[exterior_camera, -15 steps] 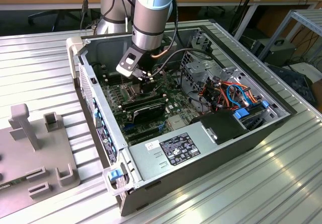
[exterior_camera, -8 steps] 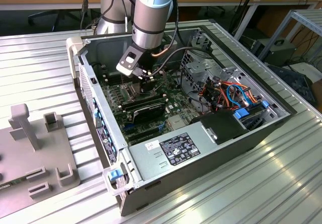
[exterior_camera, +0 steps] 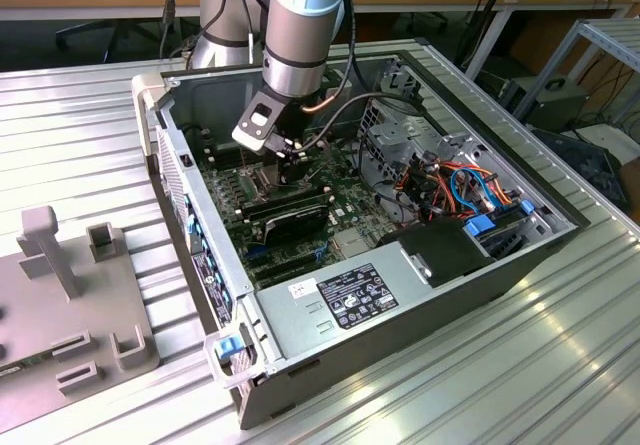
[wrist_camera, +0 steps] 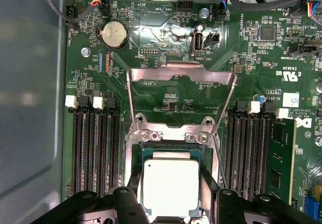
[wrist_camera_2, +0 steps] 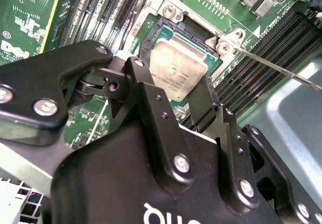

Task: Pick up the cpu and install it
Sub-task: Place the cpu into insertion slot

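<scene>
Where the cpu [wrist_camera: 170, 181] lies, the hand [wrist_camera: 170, 196] flanks it.

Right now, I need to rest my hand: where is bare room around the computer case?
Bare ribbed metal tabletop on the exterior view's right of the open computer case. Crowded inside: black gripper at the silver-grey square cpu.

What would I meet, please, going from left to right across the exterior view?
Grey fixture block → blue latch on the case corner → gripper → orange and blue cables → metal rack.
</scene>
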You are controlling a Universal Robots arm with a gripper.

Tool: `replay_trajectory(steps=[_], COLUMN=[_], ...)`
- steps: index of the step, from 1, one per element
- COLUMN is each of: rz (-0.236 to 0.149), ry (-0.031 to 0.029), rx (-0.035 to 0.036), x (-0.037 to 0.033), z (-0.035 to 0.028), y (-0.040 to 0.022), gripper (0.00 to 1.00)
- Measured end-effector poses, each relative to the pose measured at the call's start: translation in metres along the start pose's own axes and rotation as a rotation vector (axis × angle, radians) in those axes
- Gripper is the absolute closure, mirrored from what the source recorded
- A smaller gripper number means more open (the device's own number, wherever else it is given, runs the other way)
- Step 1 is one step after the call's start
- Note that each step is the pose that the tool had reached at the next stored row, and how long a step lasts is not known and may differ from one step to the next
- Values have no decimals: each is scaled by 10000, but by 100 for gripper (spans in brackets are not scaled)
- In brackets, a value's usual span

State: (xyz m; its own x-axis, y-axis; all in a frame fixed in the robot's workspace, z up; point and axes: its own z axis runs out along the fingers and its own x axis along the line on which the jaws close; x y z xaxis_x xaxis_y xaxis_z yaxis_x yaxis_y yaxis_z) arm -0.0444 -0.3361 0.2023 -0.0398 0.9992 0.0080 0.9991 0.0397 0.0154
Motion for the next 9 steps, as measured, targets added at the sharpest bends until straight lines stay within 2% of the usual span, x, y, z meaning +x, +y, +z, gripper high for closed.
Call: replay_trajectory(steps=[5,6,7,9], rz=[-2,243,245,244], ry=[0,-4,-8,-6], rx=[0,-2,0,-1], x=[0,0,-1,-5], z=[0,0,37,60], y=[0,0,-1,-1], gripper=[45,45,45,45])
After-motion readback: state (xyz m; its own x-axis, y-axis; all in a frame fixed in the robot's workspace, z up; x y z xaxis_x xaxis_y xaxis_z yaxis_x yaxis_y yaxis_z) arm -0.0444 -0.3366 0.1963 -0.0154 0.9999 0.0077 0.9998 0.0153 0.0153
